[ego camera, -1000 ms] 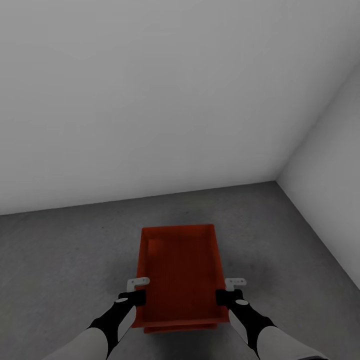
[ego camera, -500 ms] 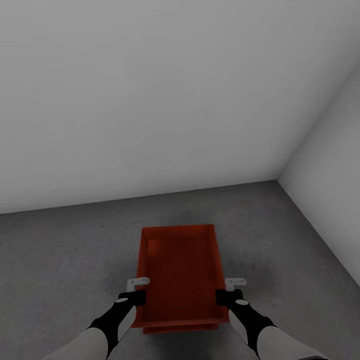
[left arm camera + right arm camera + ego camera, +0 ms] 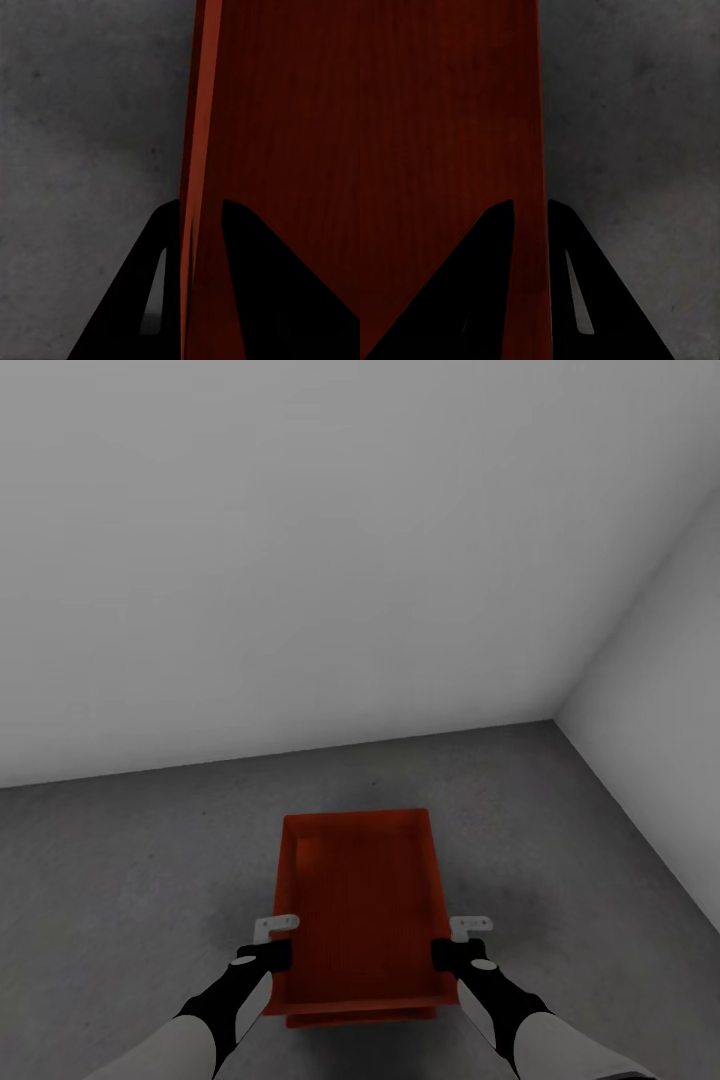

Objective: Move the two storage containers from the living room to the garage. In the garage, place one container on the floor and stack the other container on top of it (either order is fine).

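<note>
Nothing moved: grey floor [image 3: 120,880], white walls [image 3: 300,560].

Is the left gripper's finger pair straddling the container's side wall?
Yes, in the left wrist view the left gripper has one finger on each side of the container wall.

An open bin [image 3: 362,905] sits straight ahead of the robot, its long sides running away from it, stacked on a second bin [image 3: 360,1016] whose near edge shows just beneath its near wall. The lower bin rests on the floor [image 3: 130,860] in a corner of the room, with one wall [image 3: 300,540] beyond them and another wall [image 3: 660,740] off to the right. The left tool [image 3: 268,957] straddles the upper bin's left wall near the near corner, and the right tool [image 3: 452,955] straddles its right wall opposite, one finger inside and one outside.
</note>
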